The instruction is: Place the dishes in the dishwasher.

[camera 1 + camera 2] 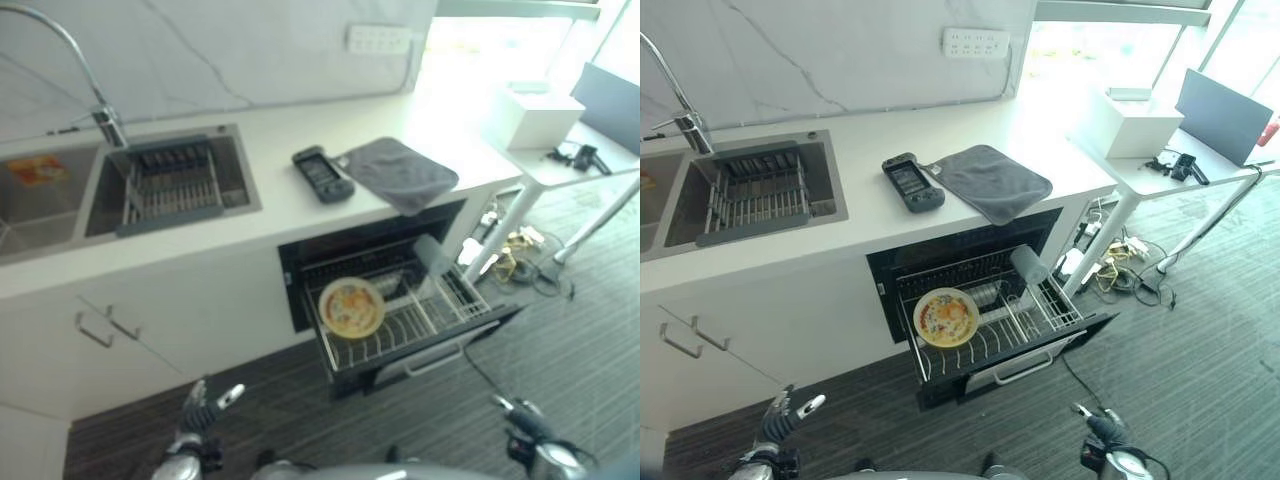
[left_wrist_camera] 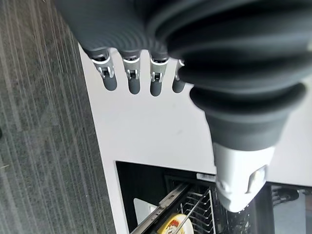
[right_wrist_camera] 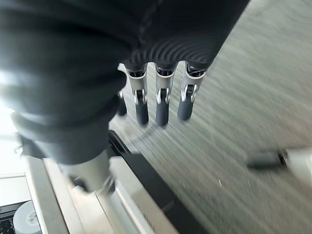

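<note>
The plate [image 1: 945, 316] stood in the pulled-out rack [image 1: 1040, 318] of the dishwasher [image 1: 970, 250] at centre frame, with a cup [image 1: 1029, 265] lying tilted at the rack's upper right. Both hands hung low at the bottom edge, well apart from the rack: the left hand [image 1: 205, 402] at lower left, the right hand [image 1: 1098, 425] at lower right. Each wrist view showed its fingers straight and relaxed, holding nothing.

The rack looked loaded, so what remained was probably closing it. The risk, as I judged it, lay there: a push on one corner of the rack could skew it on its rails, and a quick shove might tip the plate out of its slot or roll the cup. A hand reaching in low might also catch the door [image 1: 1020, 365] edge.

Above the dishwasher ran a white counter [image 1: 860, 220], carrying a grey cloth [image 1: 990, 180] and a dark handheld device [image 1: 912, 182] just beside it. A sink [image 1: 835, 180] with a drying rack [image 1: 755, 195] and a tap [image 1: 105, 115] sat at upper left. The floor [image 1: 1200, 380] was dark striped carpet; a white table [image 1: 1180, 180] with a box [image 1: 1130, 120] stood at upper right, cables [image 1: 1120, 255] below it.
</note>
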Robot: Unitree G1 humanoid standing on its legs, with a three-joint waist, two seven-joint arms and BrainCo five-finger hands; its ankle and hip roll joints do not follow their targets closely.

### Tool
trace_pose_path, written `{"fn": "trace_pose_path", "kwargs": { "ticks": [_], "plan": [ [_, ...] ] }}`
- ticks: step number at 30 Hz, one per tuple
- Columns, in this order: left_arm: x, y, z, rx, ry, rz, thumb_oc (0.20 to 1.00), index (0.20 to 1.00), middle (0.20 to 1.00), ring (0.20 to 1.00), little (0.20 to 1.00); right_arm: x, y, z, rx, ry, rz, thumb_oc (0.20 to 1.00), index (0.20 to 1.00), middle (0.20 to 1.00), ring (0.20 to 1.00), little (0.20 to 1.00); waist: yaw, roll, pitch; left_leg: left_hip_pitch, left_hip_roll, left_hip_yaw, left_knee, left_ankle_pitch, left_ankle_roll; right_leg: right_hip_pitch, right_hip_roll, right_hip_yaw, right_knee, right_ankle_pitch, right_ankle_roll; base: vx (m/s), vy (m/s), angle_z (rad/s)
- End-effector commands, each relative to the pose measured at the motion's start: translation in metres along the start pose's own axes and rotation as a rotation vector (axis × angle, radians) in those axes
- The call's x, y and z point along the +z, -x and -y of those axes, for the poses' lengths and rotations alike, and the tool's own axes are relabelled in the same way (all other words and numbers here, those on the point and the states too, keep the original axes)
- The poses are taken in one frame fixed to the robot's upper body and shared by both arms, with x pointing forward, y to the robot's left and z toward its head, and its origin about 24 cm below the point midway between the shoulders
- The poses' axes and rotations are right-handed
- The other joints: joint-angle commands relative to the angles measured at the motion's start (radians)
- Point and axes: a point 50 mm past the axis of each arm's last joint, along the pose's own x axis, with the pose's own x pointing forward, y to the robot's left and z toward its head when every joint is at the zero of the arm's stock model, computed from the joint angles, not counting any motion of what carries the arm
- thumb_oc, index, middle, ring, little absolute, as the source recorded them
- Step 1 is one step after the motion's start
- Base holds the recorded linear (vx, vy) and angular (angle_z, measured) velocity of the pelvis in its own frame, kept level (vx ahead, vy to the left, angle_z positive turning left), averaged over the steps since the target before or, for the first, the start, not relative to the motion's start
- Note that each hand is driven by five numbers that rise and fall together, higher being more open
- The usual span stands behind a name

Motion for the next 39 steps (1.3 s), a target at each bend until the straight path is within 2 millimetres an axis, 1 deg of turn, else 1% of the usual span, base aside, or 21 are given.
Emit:
{"fn": "trace_pose_path", "kwargs": {
  "ticks": [1,3,5,9,13,17,26,28,29,31,32,33,34,36,37,39],
  "plan": [
    [0.025,-0.014,-0.007,0.016,-0.063,0.094,1.0,1.0,1.0,1.0,1.0,0.041,-0.005,-0.02,0.059,-0.172,0.106,0.2,0.2,0.2,0.2,0.2,0.018,-0.001,0.033,0.05,0.017,-0.058,0.007,-0.077,0.015,0.034,-0.098,-0.06,0.014,0.03,0.088,0.05,0.025,0.01],
    [0.019,-0.013,-0.006,0.016,-0.071,0.073,1.0,1.0,1.0,1.0,1.0,0.034,-0.009,-0.03,0.084,-0.216,0.061,0.2,0.2,0.2,0.2,0.2,0.028,0.011,0.025,0.054,0.012,-0.069,0.007,-0.079,0.012,0.041,-0.099,-0.065,0.013,0.024,0.082,0.05,0.026,0.06],
    [0.017,-0.013,-0.007,0.017,-0.074,0.064,1.0,1.0,1.0,1.0,1.0,0.031,-0.011,-0.034,0.092,-0.235,0.038,0.2,0.2,0.2,0.2,0.2,0.035,0.017,0.019,0.052,0.008,-0.078,0.007,-0.08,0.011,0.044,-0.099,-0.069,0.012,0.021,0.08,0.02,0.005,0.17],
    [0.009,-0.011,-0.007,0.019,-0.056,0.036,1.0,1.0,1.0,1.0,1.0,0.032,-0.014,-0.038,0.121,-0.281,0.024,0.2,0.2,0.2,0.2,0.2,0.049,0.027,0.013,0.052,0.002,-0.096,0.007,-0.081,0.011,0.05,-0.1,-0.076,0.013,0.017,0.075,0.02,-0.009,0.1],
    [0.008,-0.011,-0.003,0.004,-0.053,0.037,1.0,1.0,1.0,1.0,1.0,0.039,-0.019,-0.038,0.126,-0.3,0.015,0.2,0.2,0.2,0.2,0.2,0.067,0.039,0.014,0.05,-0.001,-0.114,0.007,-0.078,0.01,0.054,-0.099,-0.082,0.014,0.015,0.071,0.01,-0.011,0.06],
    [0.007,-0.012,-0.001,-0.013,-0.074,0.033,1.0,1.0,1.0,1.0,1.0,0.046,-0.024,-0.033,0.133,-0.308,0.003,0.2,0.2,0.2,0.2,0.2,0.086,0.048,0.015,0.047,-0.005,-0.13,0.007,-0.077,0.011,0.057,-0.101,-0.091,0.016,0.016,0.069,0.01,-0.013,0.1],
    [-0.003,-0.007,-0.006,-0.01,-0.098,0.003,1.0,1.0,1.0,1.0,1.0,0.071,-0.03,-0.026,0.119,-0.268,0.03,0.2,0.2,0.2,0.2,0.2,0.134,0.075,0.012,0.032,-0.027,-0.166,0.007,-0.074,0.013,0.063,-0.116,-0.121,0.016,0.018,0.072,0.02,0.004,0.11],
    [-0.001,-0.008,-0.006,-0.015,-0.101,0.008,1.0,1.0,1.0,1.0,1.0,0.081,-0.031,-0.025,0.119,-0.253,0.047,0.2,0.2,0.2,0.2,0.2,0.145,0.086,0.016,0.026,-0.033,-0.173,0.007,-0.071,0.015,0.063,-0.123,-0.133,0.019,0.021,0.074,0.02,0.015,0.17],
    [0.0,-0.008,-0.005,-0.02,-0.104,0.013,1.0,1.0,1.0,1.0,1.0,0.088,-0.031,-0.026,0.12,-0.245,0.06,0.2,0.2,0.2,0.2,0.2,0.152,0.092,0.019,0.022,-0.039,-0.177,0.007,-0.07,0.016,0.063,-0.129,-0.142,0.021,0.024,0.075,0.01,0.012,0.23],
    [0.001,-0.009,-0.002,-0.024,-0.105,0.016,1.0,1.0,1.0,1.0,1.0,0.097,-0.03,-0.028,0.121,-0.238,0.076,0.2,0.2,0.2,0.2,0.2,0.159,0.1,0.022,0.016,-0.045,-0.184,0.007,-0.068,0.017,0.062,-0.135,-0.149,0.022,0.026,0.077,0.01,0.024,0.13],
    [0.002,-0.009,0.0,-0.029,-0.106,0.019,1.0,1.0,1.0,1.0,1.0,0.107,-0.03,-0.028,0.12,-0.23,0.095,0.2,0.2,0.2,0.2,0.2,0.168,0.109,0.026,0.009,-0.053,-0.191,0.007,-0.068,0.018,0.059,-0.143,-0.155,0.024,0.029,0.079,0.02,0.043,0.05],
    [0.002,-0.009,0.001,-0.032,-0.106,0.02,1.0,1.0,1.0,1.0,1.0,0.112,-0.03,-0.029,0.122,-0.224,0.105,0.2,0.2,0.2,0.2,0.2,0.171,0.114,0.029,0.005,-0.058,-0.195,0.007,-0.067,0.019,0.057,-0.148,-0.158,0.026,0.03,0.08,0.02,0.091,0.05],
    [0.001,-0.009,0.005,-0.04,-0.106,0.019,1.0,1.0,1.0,1.0,1.0,0.126,-0.028,-0.029,0.121,-0.204,0.133,0.2,0.2,0.2,0.2,0.2,0.18,0.129,0.035,-0.007,-0.07,-0.203,0.007,-0.066,0.021,0.05,-0.161,-0.164,0.032,0.03,0.082,0.01,0.101,0.1],
    [0.001,-0.01,0.008,-0.043,-0.109,0.016,1.0,1.0,1.0,1.0,1.0,0.136,-0.027,-0.028,0.115,-0.188,0.152,0.2,0.2,0.2,0.2,0.2,0.185,0.142,0.038,-0.016,-0.081,-0.21,0.007,-0.065,0.023,0.044,-0.17,-0.167,0.037,0.03,0.083,0.01,0.152,0.27],
    [-0.002,-0.009,0.012,-0.042,-0.085,-0.002,1.0,1.0,1.0,1.0,1.0,0.152,-0.025,-0.025,0.104,-0.158,0.18,0.2,0.2,0.2,0.2,0.2,0.19,0.168,0.043,-0.03,-0.098,-0.22,0.007,-0.061,0.024,0.033,-0.185,-0.169,0.044,0.029,0.085,0.02,0.248,0.23],
    [-0.008,-0.007,0.018,-0.05,-0.071,-0.022,1.0,1.0,1.0,1.0,1.0,0.17,-0.021,-0.023,0.085,-0.129,0.212,0.2,0.2,0.2,0.2,0.2,0.194,0.2,0.048,-0.045,-0.114,-0.227,0.007,-0.056,0.024,0.021,-0.204,-0.171,0.052,0.027,0.087,0.03,0.286,0.14]
  ]
}}
